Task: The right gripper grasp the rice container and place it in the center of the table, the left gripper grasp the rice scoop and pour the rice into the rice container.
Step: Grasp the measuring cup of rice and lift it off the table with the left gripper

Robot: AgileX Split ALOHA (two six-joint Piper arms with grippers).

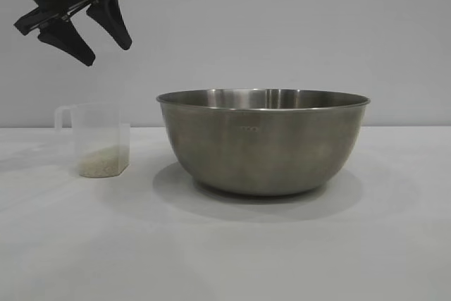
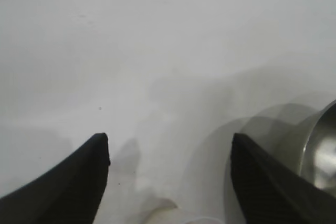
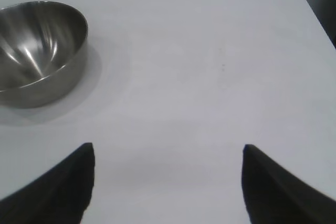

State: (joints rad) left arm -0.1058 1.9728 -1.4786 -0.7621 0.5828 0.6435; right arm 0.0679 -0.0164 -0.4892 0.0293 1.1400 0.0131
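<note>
Rice scoop (image 1: pixel 99 139), a translucent plastic cup with rice (image 1: pixel 103 165), stands left of the brushed steel rice container (image 1: pixel 262 139). Left gripper (image 1: pixel 106 37) hovers above it, released; right gripper (image 3: pixel 168 182), released, sits apart. Risk: an off-centre descent tips the light scoop, spilling grains

One bowl, one cup, two pincers.
On the white worktop (image 1: pixel 394 244) stood one large round brushed-steel bowl (image 1: pixel 262 142) and one small translucent plastic handled cup (image 1: pixel 99 139); one black pincer (image 1: pixel 109 37) hung above, another (image 3: pixel 168 182) appeared apart.

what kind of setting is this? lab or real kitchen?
Likely a lab test bench, not a kitchen: bare white table, blank grey wall, and only a rice container and rice scoop below the open left gripper.
</note>
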